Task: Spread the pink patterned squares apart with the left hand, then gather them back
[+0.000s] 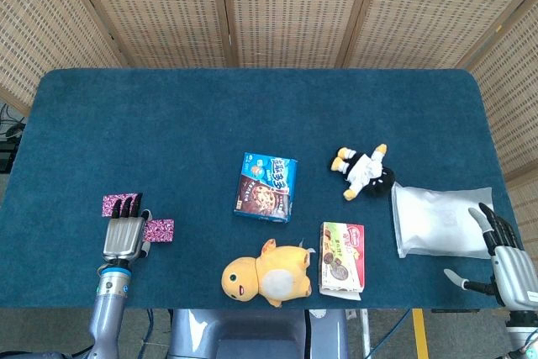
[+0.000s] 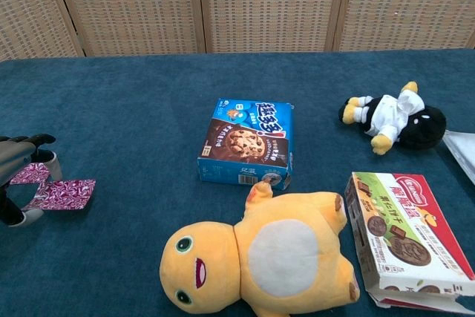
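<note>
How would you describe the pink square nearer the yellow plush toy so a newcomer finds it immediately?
Start at the blue table's front left corner, where the left hand rests. The pink square is held in that hand, sticking out to its right, toward the yellow plush toy. Its twin sits farther back, partly under the fingers.

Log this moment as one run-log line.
phase: gathering squares | left hand: fingers over far pink square, near pink square at its side | right hand: open, idle beside white pouch

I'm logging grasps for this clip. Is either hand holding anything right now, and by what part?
The near pink square is held. The left hand grips it by its left edge, fingertips touching the far one. The right hand is open, empty.
</note>
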Action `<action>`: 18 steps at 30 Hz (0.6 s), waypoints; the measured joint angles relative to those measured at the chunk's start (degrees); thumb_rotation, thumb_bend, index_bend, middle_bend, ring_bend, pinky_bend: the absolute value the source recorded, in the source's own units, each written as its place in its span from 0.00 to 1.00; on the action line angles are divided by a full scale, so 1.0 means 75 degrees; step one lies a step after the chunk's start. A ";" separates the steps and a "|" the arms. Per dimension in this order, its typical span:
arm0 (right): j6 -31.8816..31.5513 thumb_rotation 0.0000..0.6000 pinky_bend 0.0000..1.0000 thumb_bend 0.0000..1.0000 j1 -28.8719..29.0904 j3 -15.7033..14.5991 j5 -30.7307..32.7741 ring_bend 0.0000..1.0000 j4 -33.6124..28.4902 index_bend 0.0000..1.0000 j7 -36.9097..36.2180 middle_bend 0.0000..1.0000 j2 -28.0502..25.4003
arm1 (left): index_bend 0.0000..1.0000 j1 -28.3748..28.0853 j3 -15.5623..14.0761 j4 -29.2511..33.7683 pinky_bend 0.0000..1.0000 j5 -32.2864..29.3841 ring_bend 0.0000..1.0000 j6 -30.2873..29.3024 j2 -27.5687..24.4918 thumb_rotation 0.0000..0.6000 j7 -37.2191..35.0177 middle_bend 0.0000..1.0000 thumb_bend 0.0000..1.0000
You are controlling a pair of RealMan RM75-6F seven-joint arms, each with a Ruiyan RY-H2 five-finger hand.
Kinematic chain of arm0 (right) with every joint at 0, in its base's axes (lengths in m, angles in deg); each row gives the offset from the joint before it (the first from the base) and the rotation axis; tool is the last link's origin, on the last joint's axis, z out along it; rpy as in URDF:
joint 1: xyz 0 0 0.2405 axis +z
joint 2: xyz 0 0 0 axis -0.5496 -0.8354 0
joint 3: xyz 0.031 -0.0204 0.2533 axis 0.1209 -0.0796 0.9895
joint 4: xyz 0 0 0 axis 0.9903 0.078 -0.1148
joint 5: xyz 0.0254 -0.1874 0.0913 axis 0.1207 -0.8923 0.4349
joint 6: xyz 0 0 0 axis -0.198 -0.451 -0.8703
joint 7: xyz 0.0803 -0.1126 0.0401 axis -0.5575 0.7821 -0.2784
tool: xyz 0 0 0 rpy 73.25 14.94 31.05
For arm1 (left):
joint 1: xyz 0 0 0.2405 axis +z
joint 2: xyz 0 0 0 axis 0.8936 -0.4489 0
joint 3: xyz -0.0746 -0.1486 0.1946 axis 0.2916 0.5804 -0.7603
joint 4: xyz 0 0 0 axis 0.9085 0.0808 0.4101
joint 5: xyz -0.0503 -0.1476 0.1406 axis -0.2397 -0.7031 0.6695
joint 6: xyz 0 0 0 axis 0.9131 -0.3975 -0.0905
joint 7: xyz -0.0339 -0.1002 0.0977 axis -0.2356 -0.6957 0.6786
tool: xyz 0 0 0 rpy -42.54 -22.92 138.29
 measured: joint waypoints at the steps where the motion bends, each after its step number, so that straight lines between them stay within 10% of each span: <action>1: 0.0003 1.00 0.00 0.11 0.0001 0.0000 0.0001 0.00 0.0000 0.04 0.0001 0.00 0.0001 | 0.55 -0.0008 0.0019 -0.0001 0.00 -0.0004 0.00 0.0015 -0.0063 1.00 -0.0010 0.00 0.35; 18: 0.0053 1.00 0.00 0.11 0.0017 -0.0002 0.0039 0.00 0.0023 0.04 0.0133 0.00 0.0057 | 0.55 -0.0272 0.0333 -0.0771 0.00 0.0103 0.00 0.1047 -0.1373 1.00 -0.0873 0.00 0.34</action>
